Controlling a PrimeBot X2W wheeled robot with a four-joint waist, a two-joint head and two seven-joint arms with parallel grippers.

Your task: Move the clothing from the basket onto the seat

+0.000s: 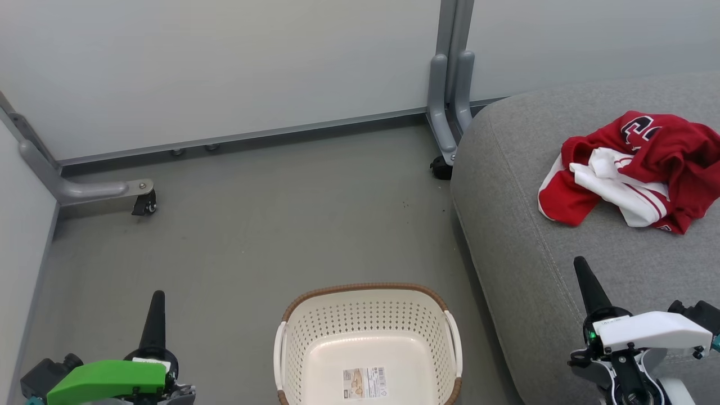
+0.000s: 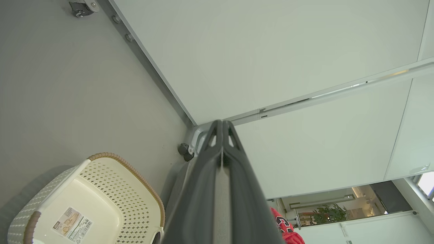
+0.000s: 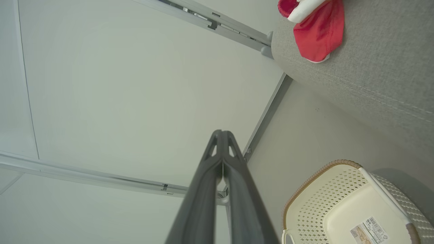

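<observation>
Presently the clothing (image 1: 635, 169) lies heaped upper right on the seat (image 1: 534, 281), the basket (image 1: 365, 288) stands bottom centre, and the left gripper (image 1: 158, 298) and right gripper (image 1: 581, 265) both have fingers pressed together.

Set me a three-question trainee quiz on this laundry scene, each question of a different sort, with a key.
1. Fill in: the one thing lying on the bottom of the basket is a paper ___.
2. Choose one: the clothing lies A) in the basket, B) on the seat, C) on the floor.
3. True or false: the left gripper and the right gripper both have their fingers spread apart.

Key: 1. label. 2. B. 3. False; both are shut.
</observation>
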